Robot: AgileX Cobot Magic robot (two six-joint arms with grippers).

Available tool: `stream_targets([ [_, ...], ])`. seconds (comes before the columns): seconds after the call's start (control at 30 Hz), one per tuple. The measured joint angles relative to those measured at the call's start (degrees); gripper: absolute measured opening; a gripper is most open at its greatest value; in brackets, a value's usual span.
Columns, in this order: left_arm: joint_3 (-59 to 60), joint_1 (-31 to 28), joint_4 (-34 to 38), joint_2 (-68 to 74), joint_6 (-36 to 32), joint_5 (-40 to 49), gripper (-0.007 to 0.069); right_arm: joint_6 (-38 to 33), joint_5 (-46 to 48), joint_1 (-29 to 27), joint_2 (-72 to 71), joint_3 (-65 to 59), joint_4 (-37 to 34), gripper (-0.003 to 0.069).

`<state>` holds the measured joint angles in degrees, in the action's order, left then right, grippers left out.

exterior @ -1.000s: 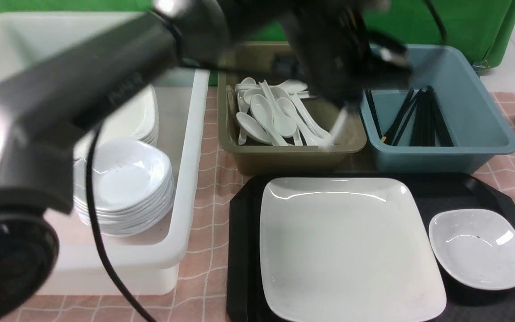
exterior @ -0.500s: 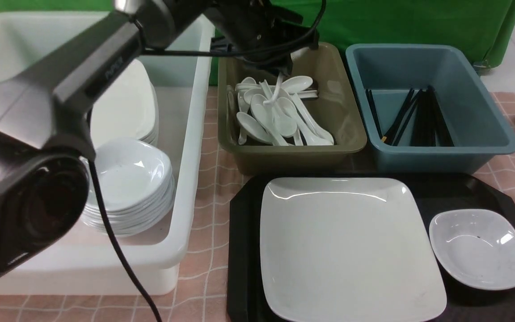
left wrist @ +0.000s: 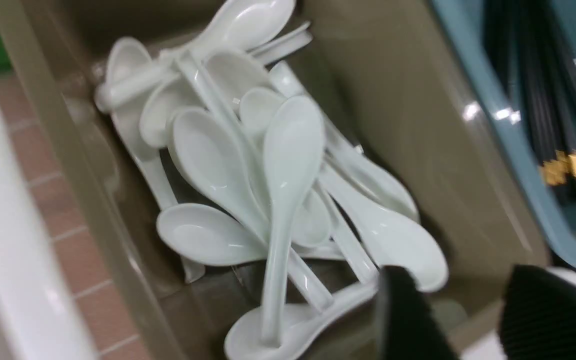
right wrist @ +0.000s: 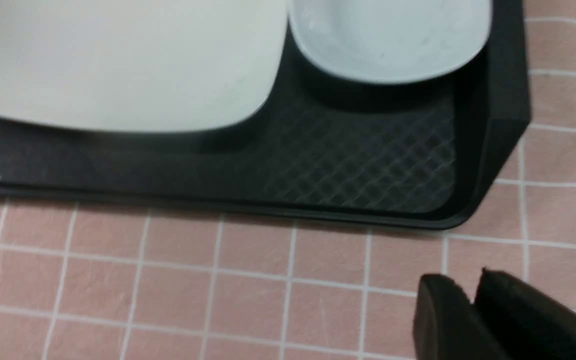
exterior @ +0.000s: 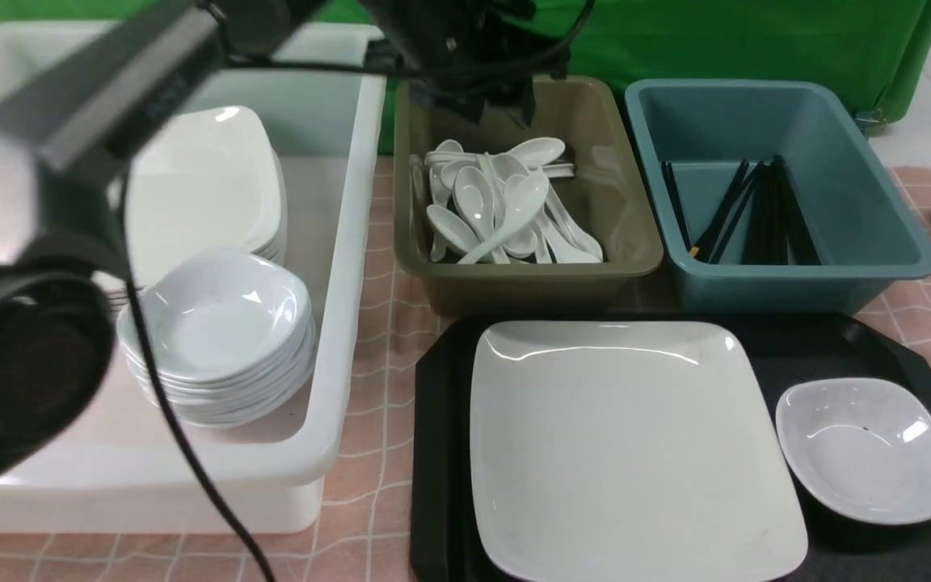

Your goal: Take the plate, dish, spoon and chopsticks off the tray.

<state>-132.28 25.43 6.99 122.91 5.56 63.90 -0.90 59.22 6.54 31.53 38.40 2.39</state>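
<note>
You see the pink checked tabletop (exterior: 377, 323) laid out as a sorting station; the big white plastic tub (exterior: 344, 283) on the left holds stacked square plates (exterior: 215, 194) and stacked small dishes (exterior: 223, 323), which I judge to be where the crockery is meant to go; the large black rectangular tray (exterior: 441, 420) with cut-off corners sits nearest you; the large glossy white square plate (exterior: 627, 444) lies flat on it, not yet cleared; behind the tray stand the olive plastic bin (exterior: 627, 186) full of spoons and the blue plastic bin (exterior: 861, 202); the small shallow white rounded-square dish (exterior: 869, 449) rests on the tray just beside the plate, apart from it; the white glossy soup spoon (exterior: 514, 214) lies slantwise on top of the pile in the olive bin, so that item looks done; thin black chopsticks (exterior: 756, 214) lie bundled in the blue bin, and none show on the tray.

Your left pincer (left wrist: 460, 280) hangs over the olive bin with a clear gap between its fingers, empty and touching nothing; your right pincer (right wrist: 473, 295) hovers over the tabletop off the tray's corner by the dish, fingers close with only a thin seam, nothing between them; whether they quite meet, you cannot tell.
</note>
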Motion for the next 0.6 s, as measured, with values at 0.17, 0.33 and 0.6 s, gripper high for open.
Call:
stream_targets([
  [0.17, 0.5, -0.1, 0.0, -8.1, -7.2, 4.7, 0.0034, -3.9, -2.1, 0.2, 9.4, 0.0, -5.4, 0.0190],
  [0.33, 10.8, -0.1, 0.0, -19.9, -10.6, 5.4, 0.0006, -9.4, -5.1, 6.6, 23.1, 0.5, -6.8, 0.0357],
  [0.6, 36.2, -0.1, 1.0, -35.3, -11.5, 6.2, 0.0006, -10.4, -9.8, 20.9, 41.7, 6.0, 11.9, 0.0415],
])
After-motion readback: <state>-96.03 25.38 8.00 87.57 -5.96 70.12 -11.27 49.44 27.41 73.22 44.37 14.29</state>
